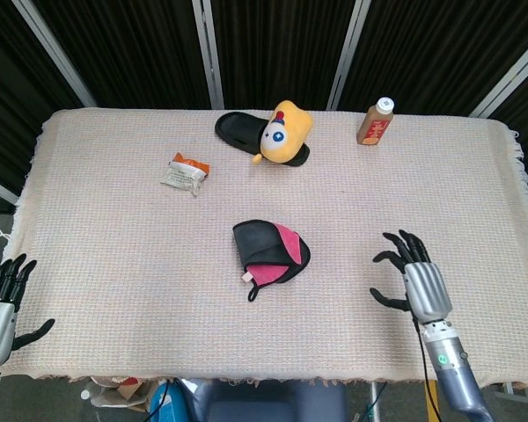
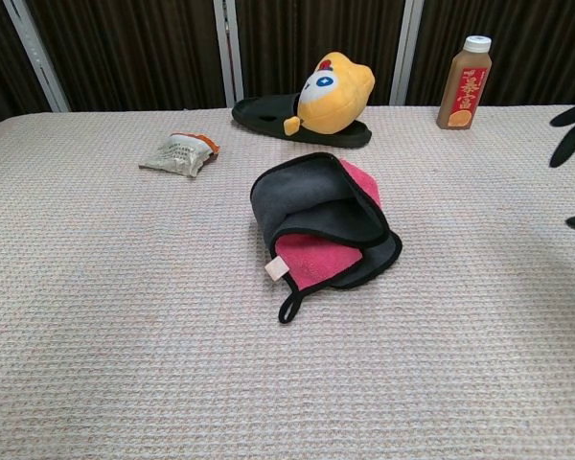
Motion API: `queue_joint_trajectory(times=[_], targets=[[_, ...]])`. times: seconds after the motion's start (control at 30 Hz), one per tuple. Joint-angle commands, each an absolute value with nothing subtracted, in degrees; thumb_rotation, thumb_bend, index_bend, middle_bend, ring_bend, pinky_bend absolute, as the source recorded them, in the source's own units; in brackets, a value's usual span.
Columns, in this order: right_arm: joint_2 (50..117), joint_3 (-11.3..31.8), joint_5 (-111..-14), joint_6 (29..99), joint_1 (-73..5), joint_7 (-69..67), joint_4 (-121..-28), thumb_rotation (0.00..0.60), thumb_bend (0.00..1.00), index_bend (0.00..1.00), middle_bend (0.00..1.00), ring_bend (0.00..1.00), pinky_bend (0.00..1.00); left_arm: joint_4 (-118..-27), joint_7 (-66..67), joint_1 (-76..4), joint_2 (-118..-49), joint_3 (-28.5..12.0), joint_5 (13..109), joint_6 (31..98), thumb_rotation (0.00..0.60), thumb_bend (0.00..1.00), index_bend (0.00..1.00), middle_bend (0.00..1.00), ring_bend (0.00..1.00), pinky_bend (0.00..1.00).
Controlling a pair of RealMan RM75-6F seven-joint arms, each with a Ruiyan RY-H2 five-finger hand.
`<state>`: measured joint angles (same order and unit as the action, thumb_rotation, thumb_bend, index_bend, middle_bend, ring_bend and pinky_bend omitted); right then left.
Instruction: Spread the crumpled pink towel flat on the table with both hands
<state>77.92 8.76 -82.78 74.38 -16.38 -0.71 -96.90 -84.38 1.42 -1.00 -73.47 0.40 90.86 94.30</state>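
Observation:
The crumpled towel [image 1: 271, 253], pink with a dark grey side and black edging, lies folded on itself near the middle of the table; the chest view shows the towel [image 2: 324, 222] with a white tag and a black loop at its front. My right hand [image 1: 415, 280] hovers open, fingers spread, over the table well to the right of the towel; only its dark fingertips [image 2: 573, 136] enter the chest view at the right edge. My left hand [image 1: 0, 303] is open at the table's near left corner, far from the towel.
A yellow plush toy [image 1: 286, 132] on a black slipper, a brown bottle [image 1: 375, 121] and a small snack packet [image 1: 186, 172] lie along the far half of the woven tablecloth [image 1: 114, 246]. Dark curtains stand behind the table.

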Motion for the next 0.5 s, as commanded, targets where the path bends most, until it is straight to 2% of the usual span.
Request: queue_joint_trajectory(times=[0.03,0.17,0.33,0.5], targets=[[81.74,12.78,-74.11,67.42,-21.28,3.11,-99.90,0.600,0.19,0.41,0.17,0.02,0.06,-83.99,1.62,-1.12,-73.78,0.20,90.64,93.97,0.600,0.00,0.00,0.00,0.00,0.00],[84.85,14.64,-68.56,64.50,-23.93,5.17,-101.30,0.600,0.19,0.39,0.17,0.02,0.07,-82.88,2.95,-1.36,-74.51,-0.13,90.55,93.61,0.600,0.00,0.00,0.00,0.00,0.00],[88.63,15.53,-64.84,63.26,-26.67,9.30,-100.90,0.600,0.19,0.29,0.17,0.02,0.06,-82.43,3.11,-1.46,-75.03,-0.23,90.59,93.37,0.600,0.00,0.00,0.00,0.00,0.00],[92.99,16.27,-61.70,63.93,-28.79,12.87,-99.54,0.600,0.20,0.29,0.17,0.02,0.07,-81.48,3.37,-1.38,-75.29,-0.43,90.46,93.42,0.600,0.00,0.00,0.00,0.00,0.00]])
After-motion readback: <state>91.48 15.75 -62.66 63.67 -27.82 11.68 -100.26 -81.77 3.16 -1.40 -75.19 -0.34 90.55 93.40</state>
